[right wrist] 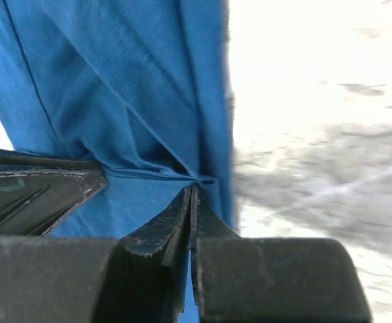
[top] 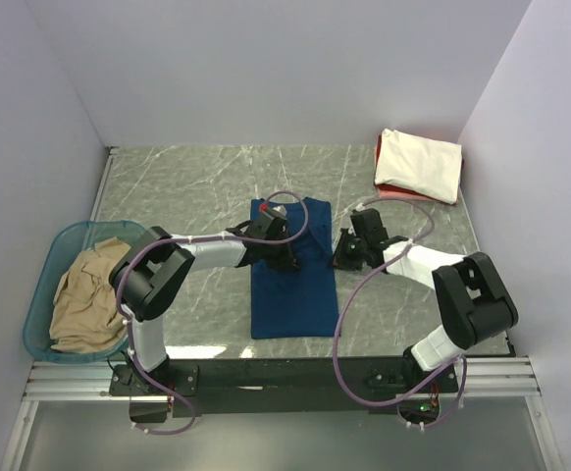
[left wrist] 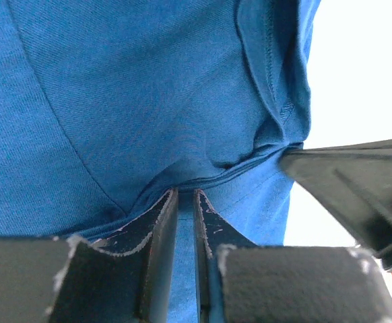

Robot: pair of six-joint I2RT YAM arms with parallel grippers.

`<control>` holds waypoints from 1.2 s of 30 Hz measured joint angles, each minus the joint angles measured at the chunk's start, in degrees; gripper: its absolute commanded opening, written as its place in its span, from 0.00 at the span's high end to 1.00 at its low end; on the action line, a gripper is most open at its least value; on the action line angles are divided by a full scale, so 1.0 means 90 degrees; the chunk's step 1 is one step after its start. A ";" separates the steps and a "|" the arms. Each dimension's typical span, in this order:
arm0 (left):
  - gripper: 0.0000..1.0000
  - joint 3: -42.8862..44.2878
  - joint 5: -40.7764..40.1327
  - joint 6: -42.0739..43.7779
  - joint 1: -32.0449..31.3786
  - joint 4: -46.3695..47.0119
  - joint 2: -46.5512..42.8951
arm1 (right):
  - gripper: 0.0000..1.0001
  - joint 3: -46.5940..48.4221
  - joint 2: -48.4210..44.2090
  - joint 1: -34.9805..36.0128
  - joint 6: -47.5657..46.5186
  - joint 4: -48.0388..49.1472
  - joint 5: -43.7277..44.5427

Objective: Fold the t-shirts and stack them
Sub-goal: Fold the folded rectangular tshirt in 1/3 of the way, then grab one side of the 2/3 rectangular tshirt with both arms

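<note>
The navy blue t-shirt (top: 290,294) lies as a long narrow strip at the table's middle; its print does not show. My left gripper (top: 284,258) is over the strip's upper part. In the left wrist view it (left wrist: 184,193) is shut on a hem fold of the blue cloth (left wrist: 149,101). My right gripper (top: 343,255) is at the strip's right edge. In the right wrist view it (right wrist: 192,188) is shut on that edge of the cloth (right wrist: 115,81). A folded cream t-shirt (top: 419,164) lies on a red one (top: 384,188) at the back right. A tan t-shirt (top: 84,294) is heaped at the left.
The tan shirt sits in a translucent teal tub (top: 62,241) at the left edge. White walls close in the grey marble table (top: 187,177) on three sides. The two grippers are close together, and each shows in the other's wrist view.
</note>
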 measured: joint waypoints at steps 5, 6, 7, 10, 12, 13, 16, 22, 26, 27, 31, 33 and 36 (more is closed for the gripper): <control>0.80 -0.0007 0.0022 0.0000 0.0010 0.0017 0.0000 | 0.93 -0.0100 -0.0182 -0.0345 -0.0007 0.0027 -0.0243; 0.80 -0.0007 0.0024 -0.0002 0.0010 0.0015 0.0000 | 0.93 -0.0119 -0.0182 -0.0364 -0.0007 0.0049 -0.0296; 0.80 -0.0007 0.0027 -0.0002 0.0015 0.0015 0.0000 | 0.93 -0.0131 -0.0180 -0.0362 -0.0007 0.0066 -0.0340; 0.80 -0.0007 0.0027 0.0002 0.0015 0.0012 -0.0002 | 0.94 -0.0168 -0.0146 -0.0362 -0.0007 0.0134 -0.0469; 0.79 -0.0005 0.0024 0.0005 0.0015 -0.0010 -0.0012 | 0.93 -0.0168 -0.0075 -0.0362 -0.0005 0.0170 -0.0515; 0.79 -0.0005 0.0022 0.0005 0.0015 -0.0019 -0.0022 | 0.94 -0.0168 -0.0041 -0.0362 -0.0005 0.0175 -0.0520; 0.79 0.0017 -0.0019 0.0015 0.0017 -0.0126 -0.0068 | 0.94 -0.0168 0.0032 -0.0364 -0.0005 0.0172 -0.0515; 0.77 0.0029 -0.0257 0.0104 0.0063 -0.0527 -0.0505 | 0.90 -0.0204 -0.0022 -0.0376 -0.0002 0.0131 -0.0505; 0.66 -0.0051 -0.0542 0.0124 0.0131 -0.0753 -0.1229 | 0.77 -0.0291 -0.0612 -0.0381 -0.0002 -0.0141 -0.0454; 0.64 -0.0146 -0.0588 0.0121 0.0148 -0.0789 -0.1464 | 0.72 -0.0311 -0.0850 -0.0381 -0.0010 -0.0219 -0.0449; 0.59 -0.0872 -0.0884 0.0041 0.0170 -0.0908 -0.2628 | 0.67 -0.0478 -0.1843 -0.0384 -0.0029 -0.0338 -0.0534; 0.54 -0.1277 -0.0988 -0.0024 0.0170 -0.1054 -0.3169 | 0.67 -0.0724 -0.2348 -0.0386 -0.0027 -0.0379 -0.0636; 0.51 -0.1875 -0.1008 -0.0163 0.0168 -0.1207 -0.3818 | 0.67 -0.1294 -0.3041 -0.0355 0.0022 -0.0525 -0.0799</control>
